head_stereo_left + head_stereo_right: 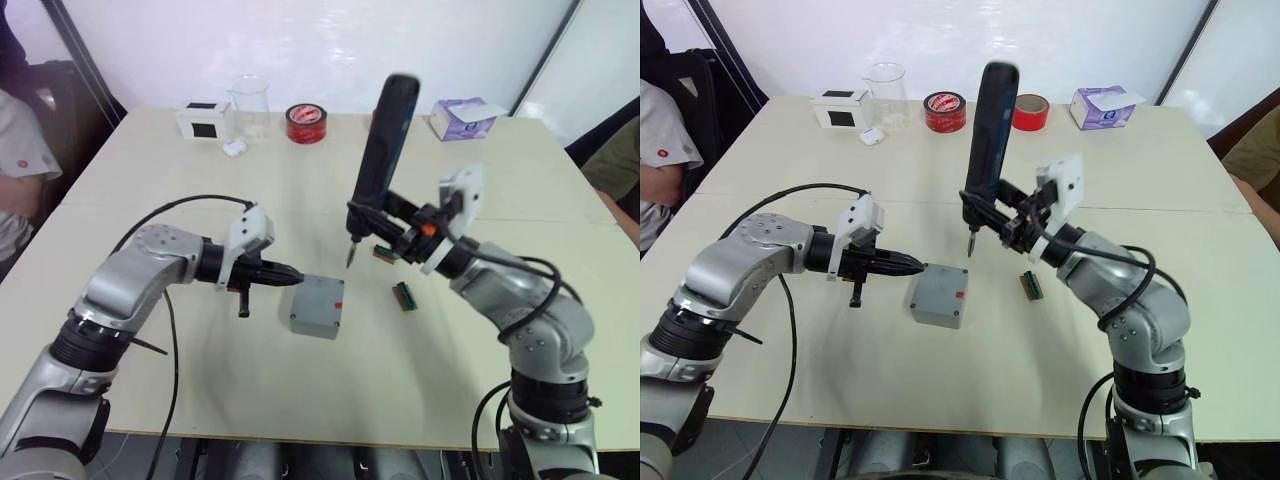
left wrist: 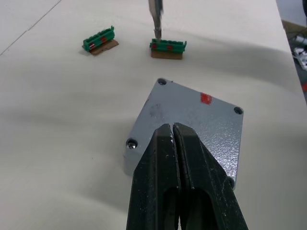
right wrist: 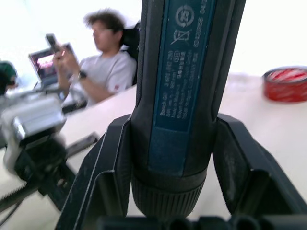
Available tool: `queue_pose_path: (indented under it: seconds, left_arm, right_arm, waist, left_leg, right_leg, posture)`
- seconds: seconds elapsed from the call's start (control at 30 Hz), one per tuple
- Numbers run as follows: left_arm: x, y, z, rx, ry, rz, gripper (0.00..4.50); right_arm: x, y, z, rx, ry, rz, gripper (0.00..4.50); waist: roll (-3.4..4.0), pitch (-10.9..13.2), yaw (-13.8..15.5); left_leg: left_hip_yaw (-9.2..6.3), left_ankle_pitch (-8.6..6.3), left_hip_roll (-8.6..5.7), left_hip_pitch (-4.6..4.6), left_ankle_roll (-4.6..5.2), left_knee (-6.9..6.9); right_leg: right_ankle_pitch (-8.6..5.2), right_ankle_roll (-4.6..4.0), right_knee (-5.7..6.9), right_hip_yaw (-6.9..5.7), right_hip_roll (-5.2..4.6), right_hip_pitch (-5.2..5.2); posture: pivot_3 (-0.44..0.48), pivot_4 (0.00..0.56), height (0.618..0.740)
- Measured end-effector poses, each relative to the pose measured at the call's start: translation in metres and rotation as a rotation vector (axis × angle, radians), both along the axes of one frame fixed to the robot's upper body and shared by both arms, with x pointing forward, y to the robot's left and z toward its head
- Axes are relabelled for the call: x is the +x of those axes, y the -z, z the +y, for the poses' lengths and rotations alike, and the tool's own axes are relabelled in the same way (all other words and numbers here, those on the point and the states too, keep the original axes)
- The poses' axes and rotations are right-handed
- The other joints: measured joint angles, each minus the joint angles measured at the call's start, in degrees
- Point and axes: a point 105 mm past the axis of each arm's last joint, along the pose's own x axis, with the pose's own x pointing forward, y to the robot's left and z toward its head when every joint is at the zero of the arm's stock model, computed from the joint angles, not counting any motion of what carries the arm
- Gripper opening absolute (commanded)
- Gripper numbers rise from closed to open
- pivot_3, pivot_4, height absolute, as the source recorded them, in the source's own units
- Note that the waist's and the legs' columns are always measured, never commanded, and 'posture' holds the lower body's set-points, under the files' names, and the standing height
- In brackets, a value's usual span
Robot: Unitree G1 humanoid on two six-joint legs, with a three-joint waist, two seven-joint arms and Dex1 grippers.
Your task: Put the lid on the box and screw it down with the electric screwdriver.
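Note:
The grey box (image 1: pixel 312 328) sits mid-table with the lid (image 2: pixel 192 115) lying flush on top of it; screws show in its corners and a small red mark near one edge. My left gripper (image 1: pixel 297 272) is shut and empty, its tips hovering above the lid's far left corner. My right gripper (image 1: pixel 385 235) is shut on the electric screwdriver (image 1: pixel 385 150), which stands nearly upright. Its bit tip (image 1: pixel 350 262) hangs above the table just beyond the box's far corner, apart from the lid.
Two small green connector pieces (image 1: pixel 404 296) (image 1: pixel 383 253) lie right of the box. Along the far edge stand a white box (image 1: pixel 205 120), a clear beaker (image 1: pixel 250 105), red tape (image 1: pixel 306 123) and a purple tissue box (image 1: pixel 462 118). A person (image 1: pixel 20 160) sits at the left.

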Motion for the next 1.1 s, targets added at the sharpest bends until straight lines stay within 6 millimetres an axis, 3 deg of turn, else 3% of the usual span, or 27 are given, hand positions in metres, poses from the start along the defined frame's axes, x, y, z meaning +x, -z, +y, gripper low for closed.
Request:
queue_pose_path:
  seconds: [0.27, 1.1]
  left_arm:
    - [-0.002, 0.019, -0.015, 0.053, 0.043, -0.025, 0.00]
    - [-0.001, 0.022, -0.020, 0.050, 0.049, -0.066, 0.00]
  right_arm:
    - [-0.001, 0.007, 0.006, -0.037, 0.004, -0.040, 1.82]
    - [-0.001, 0.022, 0.013, -0.076, -0.013, -0.064, 1.82]
  waist:
    - [0.00, 0.0, -0.2]
    - [-0.02, 0.0, -0.1]
  left_leg:
    - [-0.03, 0.00, 0.03, 0.02, 0.00, 0.00]
    - [-0.07, 0.01, 0.02, 0.16, 0.00, 0.00]
  right_leg:
    - [0.00, 0.00, 0.02, 0.00, 0.06, 0.00]
    - [0.00, 0.00, 0.04, -0.01, 0.03, 0.14]
  posture:
    - [0.000, 0.150, 0.740]
    - [0.000, 0.150, 0.740]
